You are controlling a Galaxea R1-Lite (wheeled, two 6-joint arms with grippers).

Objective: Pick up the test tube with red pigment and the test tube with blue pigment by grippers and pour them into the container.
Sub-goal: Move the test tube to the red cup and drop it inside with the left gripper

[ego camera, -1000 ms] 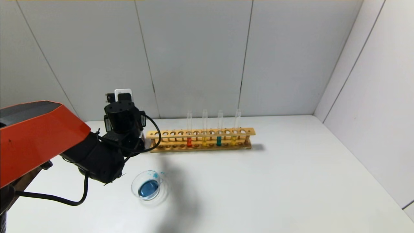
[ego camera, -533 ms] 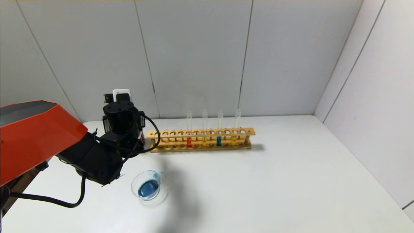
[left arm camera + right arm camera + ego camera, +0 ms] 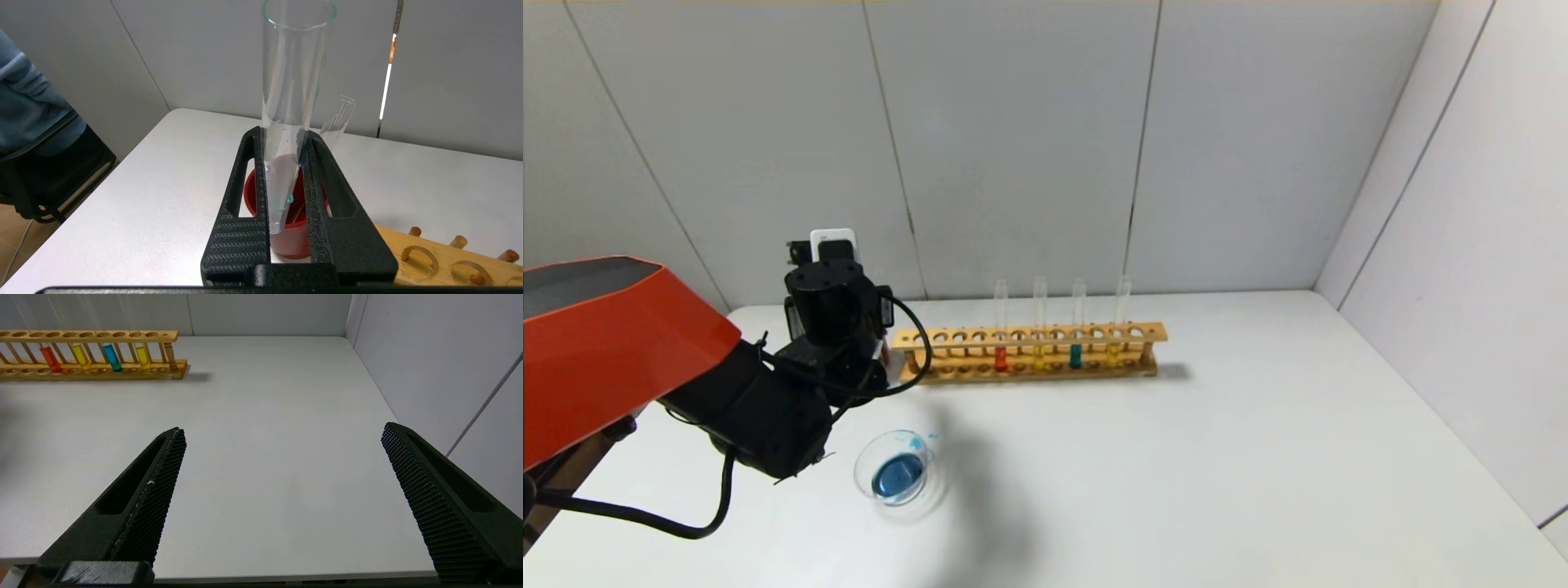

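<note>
Clear tube (image 3: pixel 292 81), blue drop at tip.

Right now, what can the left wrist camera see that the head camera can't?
Only the left wrist view: the left gripper shut on an almost empty tube with a blue drop at its tip, above a red cup where another empty tube leans.

Only the head view: the dish of blue liquid, four tubes in the rack, among them the red tube and the blue tube. The right gripper, open, shows in neither.

Both: the rack and the table.
</note>
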